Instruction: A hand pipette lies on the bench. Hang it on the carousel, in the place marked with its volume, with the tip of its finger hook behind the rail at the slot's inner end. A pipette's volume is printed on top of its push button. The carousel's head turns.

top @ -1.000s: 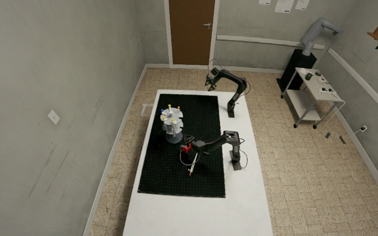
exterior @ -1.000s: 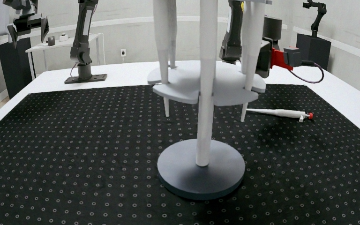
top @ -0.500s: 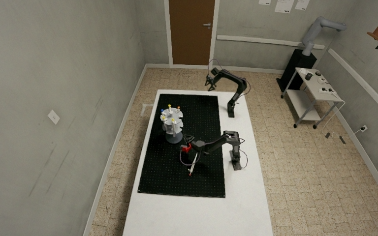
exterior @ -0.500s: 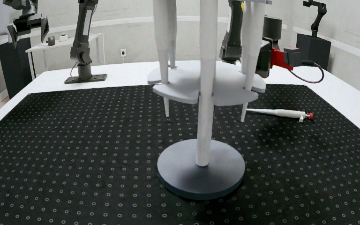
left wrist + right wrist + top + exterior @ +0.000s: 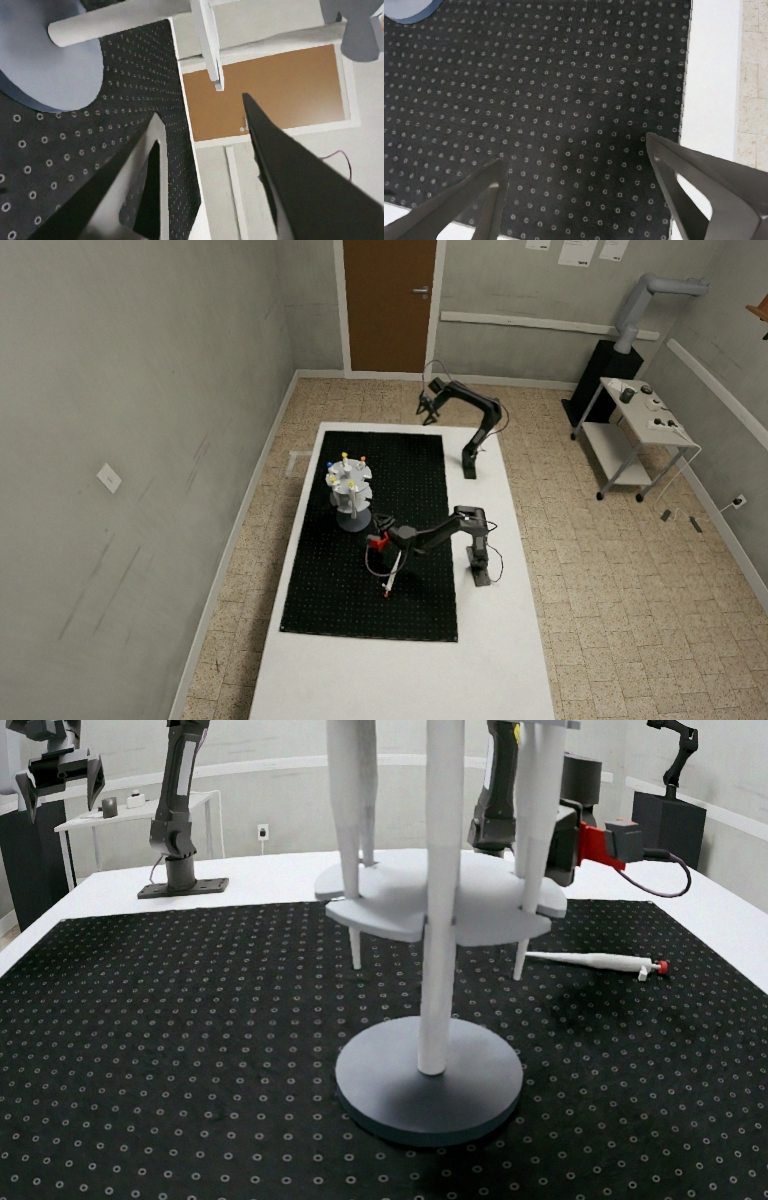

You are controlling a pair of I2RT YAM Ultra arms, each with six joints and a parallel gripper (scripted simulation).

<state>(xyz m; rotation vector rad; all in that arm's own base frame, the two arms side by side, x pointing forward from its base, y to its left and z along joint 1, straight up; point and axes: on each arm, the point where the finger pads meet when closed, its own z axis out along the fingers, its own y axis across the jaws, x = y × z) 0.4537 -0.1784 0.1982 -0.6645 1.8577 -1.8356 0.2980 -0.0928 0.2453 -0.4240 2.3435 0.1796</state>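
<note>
If brushed by the half-open, empty left gripper (image 5: 381,518) (image 5: 201,105), the carousel (image 5: 360,473) (image 5: 487,924) (image 5: 75,82) (image 5: 406,10) could be turned, the right gripper (image 5: 422,418) (image 5: 61,813) (image 5: 573,153) spread empty.

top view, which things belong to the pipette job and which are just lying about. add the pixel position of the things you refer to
For the job:
- red-button pipette (image 5: 392,575) (image 5: 617,962)
- carousel (image 5: 353,524) (image 5: 430,1110) (image 5: 75,80) (image 5: 409,10)
- left arm (image 5: 433,537) (image 5: 498,793) (image 5: 300,175)
- right arm (image 5: 488,415) (image 5: 175,793) (image 5: 729,185)

Just about:
- trolley (image 5: 671,435) (image 5: 76,823)
- dark cup (image 5: 626,395) (image 5: 109,807)
- grey arm in the corner (image 5: 634,302) (image 5: 6,759)
</note>
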